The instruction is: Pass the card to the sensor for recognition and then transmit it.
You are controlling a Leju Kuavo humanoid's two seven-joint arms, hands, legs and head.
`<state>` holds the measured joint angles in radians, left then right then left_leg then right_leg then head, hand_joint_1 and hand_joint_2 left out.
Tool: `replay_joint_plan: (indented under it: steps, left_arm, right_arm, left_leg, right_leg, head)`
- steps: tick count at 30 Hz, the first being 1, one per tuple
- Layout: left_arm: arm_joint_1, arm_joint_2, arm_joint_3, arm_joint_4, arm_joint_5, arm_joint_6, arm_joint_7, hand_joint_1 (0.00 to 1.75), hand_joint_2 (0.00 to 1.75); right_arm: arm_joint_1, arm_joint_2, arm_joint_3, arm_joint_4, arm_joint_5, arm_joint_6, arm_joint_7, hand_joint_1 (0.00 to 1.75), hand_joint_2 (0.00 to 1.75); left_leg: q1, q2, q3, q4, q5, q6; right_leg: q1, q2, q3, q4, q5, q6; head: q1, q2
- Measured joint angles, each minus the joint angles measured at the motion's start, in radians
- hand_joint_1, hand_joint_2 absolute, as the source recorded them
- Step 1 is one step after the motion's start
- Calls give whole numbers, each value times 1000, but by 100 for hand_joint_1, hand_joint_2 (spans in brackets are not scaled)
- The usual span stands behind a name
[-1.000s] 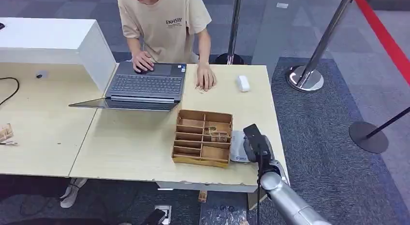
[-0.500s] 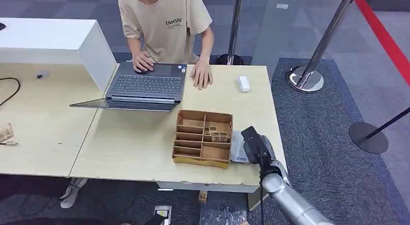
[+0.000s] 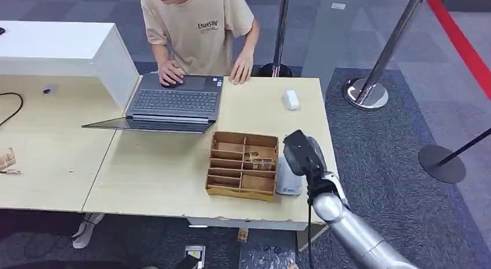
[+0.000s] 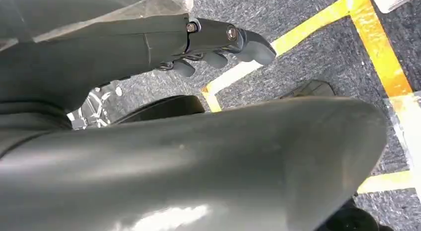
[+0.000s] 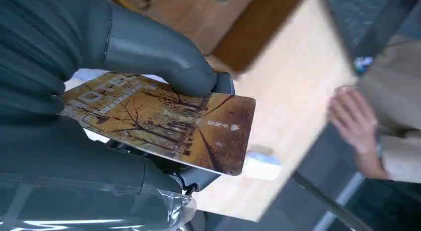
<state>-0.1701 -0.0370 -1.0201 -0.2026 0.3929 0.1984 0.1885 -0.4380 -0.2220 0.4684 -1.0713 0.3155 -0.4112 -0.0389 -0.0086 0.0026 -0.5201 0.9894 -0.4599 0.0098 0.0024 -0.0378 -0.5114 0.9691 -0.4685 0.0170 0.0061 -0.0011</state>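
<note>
Pinching the card (image 5: 164,126) between thumb and fingers, the right hand (image 3: 301,153) has it held flat-ish, picture side up in the wrist view: brown autumn trees printed on it, with a good chunk poking out past the fingertips. In the head view the hand hangs just above the white card reader (image 3: 288,177), which sits on the table (image 3: 168,176) touching the right side of the wooden divider box (image 3: 243,165). Whether the card is actually over the reader's face I can't tell, the hand blocks it.

Beyond the box there's an open laptop (image 3: 173,104) on the far side, a white mouse (image 3: 291,99) further back, and a person (image 3: 200,32) leaning over the laptop with both hands at the table's far edge.

The left hand (image 4: 218,47) is down by the robot's side over the carpet, fingers loosely curled with nothing in them.

What could go sideways, imo: the grip is only on one end of the card, so bumping it on the box wall next to the reader could twist it loose and drop it into a compartment. Also the reader is near the table's front edge, so a push could nudge it off. And if the card is tilted or too high, it probably just won't register.
</note>
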Motion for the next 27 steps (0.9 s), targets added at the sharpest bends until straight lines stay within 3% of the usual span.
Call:
replay_joint_plan:
  steps: [7, 14, 21, 27]
  left_arm:
    - [-1, 0, 0, 0, -17, -3, 18, 0, 0]
    - [-9, -2, 0, 0, -42, -21, 21, 0, 0]
    - [-25, -7, -3, 0, -69, -47, 32, 0, 0]
    - [-44, -13, -6, 0, -95, -74, 52, 0, 0]
  right_arm:
    - [-16, -20, -13, -177, 95, -27, 57, 175, 175]
    - [-99, -24, 0, -273, 175, 20, 87, 175, 175]
    - [-257, 2, 64, -253, 300, 87, 98, 175, 175]
    - [-410, 71, 162, -100, 441, 115, 93, 175, 175]
  left_leg:
    - [0, 0, -1, 0, 0, 0]
    - [0, 0, -1, 0, 0, 0]
    - [0, -1, -3, 0, 0, 0]
    - [1, -2, -3, 0, 1, -1]
  right_leg:
    - [0, 0, 0, 0, 0, 0]
    - [0, 0, 0, 0, 0, 0]
    - [0, 0, -1, 1, 0, 0]
    - [1, -2, -2, 1, 0, 0]
  head:
    - [0, 0]
    - [0, 0]
    - [0, 0]
    - [1, 0]
